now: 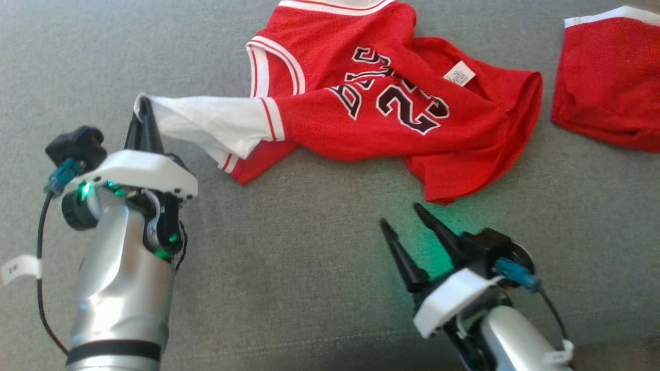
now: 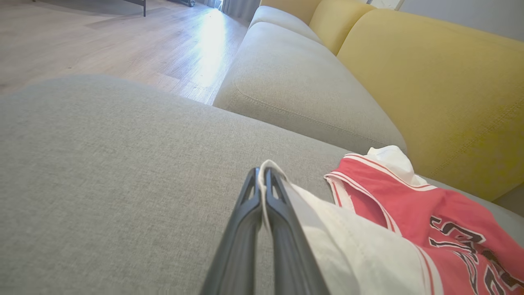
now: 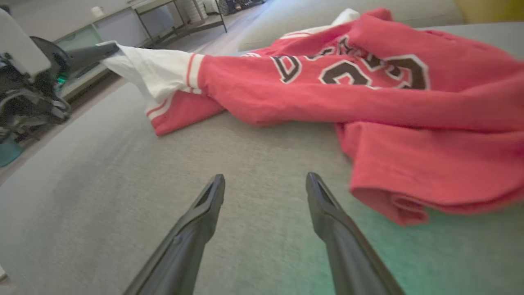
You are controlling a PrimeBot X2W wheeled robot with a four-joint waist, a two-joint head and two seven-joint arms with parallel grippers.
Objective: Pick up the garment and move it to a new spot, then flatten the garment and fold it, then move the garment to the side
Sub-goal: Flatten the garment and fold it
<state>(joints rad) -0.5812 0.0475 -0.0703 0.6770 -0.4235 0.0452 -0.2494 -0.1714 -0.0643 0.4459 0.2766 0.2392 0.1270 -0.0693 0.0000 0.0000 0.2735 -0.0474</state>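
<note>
Two grippers differ: nearest, my right gripper (image 1: 401, 214) hangs spread just short of the jersey (image 1: 361, 108), crumpled on the cushion (image 1: 289, 268), while my left gripper (image 1: 144, 103) pinches only the tip of its white sleeve (image 1: 206, 121), a thin hold a hard tug could slip.

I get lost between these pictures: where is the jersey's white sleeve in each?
Head view: white sleeve, left of centre, its end pinched by the left tool.
Left wrist view: bottom, right of the tool's fingers.
Right wrist view: upper left.
Shared landmark: the black lettering.
</note>
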